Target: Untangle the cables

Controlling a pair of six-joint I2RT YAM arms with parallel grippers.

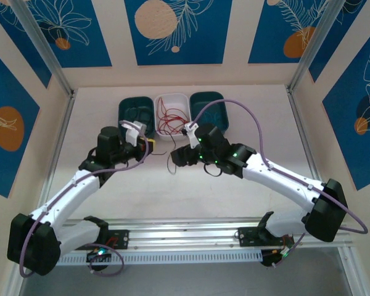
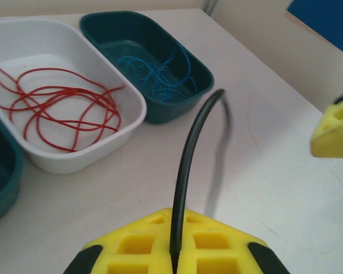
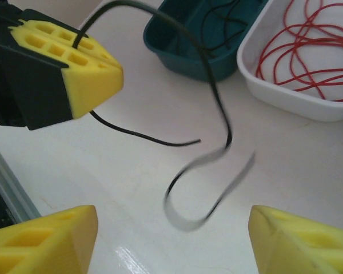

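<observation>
Two tools: left tool [image 2: 174,251] pinches the black cable [image 2: 186,160] (loop blurred), right tool [image 3: 171,240] stands wide.

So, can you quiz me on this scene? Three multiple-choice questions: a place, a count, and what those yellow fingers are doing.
1. The red cables lie in: A the white bin; B a cardboard box; C a drawer.
2. How many bins are there? A two; B three; C four.
3. The left fingers are: A wide open; B shut on a black cable; C gripping a bin's rim.
Answers: 1 A, red loops fill it. 2 B, left teal bin, white bin, right teal bin. 3 B, the black cable sticks out from between them.
</observation>
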